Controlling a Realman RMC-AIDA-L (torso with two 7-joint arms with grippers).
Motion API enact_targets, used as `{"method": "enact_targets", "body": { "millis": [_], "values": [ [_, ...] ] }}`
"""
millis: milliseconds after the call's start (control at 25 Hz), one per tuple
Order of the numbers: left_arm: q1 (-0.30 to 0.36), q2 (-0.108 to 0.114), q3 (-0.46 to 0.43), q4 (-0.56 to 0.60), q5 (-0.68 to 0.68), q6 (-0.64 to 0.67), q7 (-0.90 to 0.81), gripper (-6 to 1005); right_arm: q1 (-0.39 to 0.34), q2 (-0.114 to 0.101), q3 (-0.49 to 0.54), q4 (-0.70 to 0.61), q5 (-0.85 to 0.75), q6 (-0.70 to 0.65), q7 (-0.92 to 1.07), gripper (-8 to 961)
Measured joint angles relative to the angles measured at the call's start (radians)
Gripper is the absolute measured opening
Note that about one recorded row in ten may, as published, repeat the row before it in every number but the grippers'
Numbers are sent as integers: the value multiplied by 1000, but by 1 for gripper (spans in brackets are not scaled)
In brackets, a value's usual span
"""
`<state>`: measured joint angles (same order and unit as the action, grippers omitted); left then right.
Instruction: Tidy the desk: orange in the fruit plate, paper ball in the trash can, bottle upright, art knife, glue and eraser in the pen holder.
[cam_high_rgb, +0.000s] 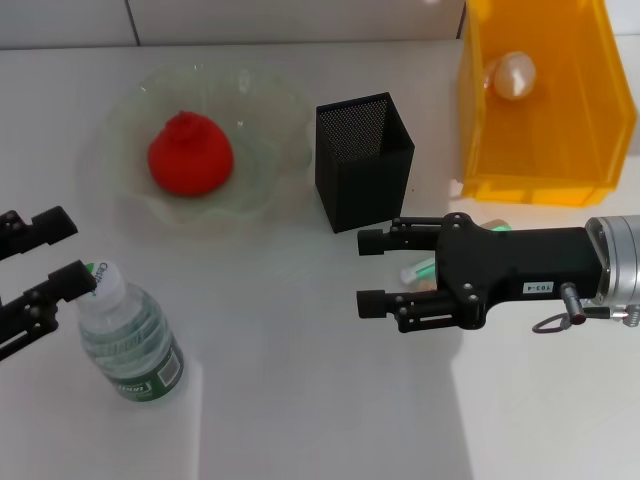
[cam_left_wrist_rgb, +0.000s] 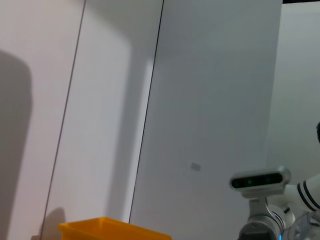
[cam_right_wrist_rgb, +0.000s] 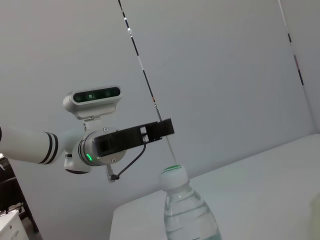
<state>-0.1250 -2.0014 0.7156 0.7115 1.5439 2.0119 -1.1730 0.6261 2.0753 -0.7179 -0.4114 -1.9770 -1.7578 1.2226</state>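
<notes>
At the left edge of the head view the left gripper (cam_high_rgb: 45, 260) stands spread, one finger apart from the other, the nearer finger some way above the cap of the bottle (cam_high_rgb: 128, 335), which stands upright on the desk (cam_high_rgb: 300, 400) at about five o'clock from that gripper. The bottle looks partly filled, so I judge it moderately heavy low down, smooth and a little slippery, with thin walls that would give under a hard squeeze; the ribbed body above the label seems the safest place to hold it. At one o'clock from the bottle the orange (cam_high_rgb: 190, 153) sits in the fruit plate (cam_high_rgb: 275, 110), a glass dish that would chip if knocked. Right of the plate stands the pen holder (cam_high_rgb: 363, 160), stiff mesh but light and easy to tip. At five o'clock from it the right gripper (cam_high_rgb: 372, 272) hovers with fingers apart and empty; a small green-and-white thing (cam_high_rgb: 420, 269), perhaps the glue, lies under it, mostly hidden. At one o'clock from this gripper the paper ball (cam_high_rgb: 514, 74) rests in the trash can (cam_high_rgb: 560, 150).
</notes>
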Motion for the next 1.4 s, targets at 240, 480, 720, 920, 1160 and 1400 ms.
{"method": "enact_targets", "body": {
  "millis": [240, 480, 720, 920, 1160, 1400],
  "values": [
    [-4, 26, 106, -5, 12, -1, 18, 516, 8, 2, 3, 1, 12, 40, 2, 724],
    [-13, 27, 252, -26, 14, -2, 64, 514, 19, 3, 3, 11, 47, 91, 6, 723],
    [-56, 19, 309, -140, 71, -19, 149, 514, 20, 3, 3, 9, 100, 123, 34, 723],
    [-72, -14, 309, -190, 132, -108, 186, 515, 59, 1, -11, -57, 105, 122, 160, 723],
    [-68, -41, 318, -216, 145, -190, 234, 515, 86, -1, -159, -332, 97, 98, 445, 722],
    [-71, -46, 320, -230, 146, -204, 251, 515, 116, -8, -305, -631, -81, 85, 761, 722]
  ]
}}
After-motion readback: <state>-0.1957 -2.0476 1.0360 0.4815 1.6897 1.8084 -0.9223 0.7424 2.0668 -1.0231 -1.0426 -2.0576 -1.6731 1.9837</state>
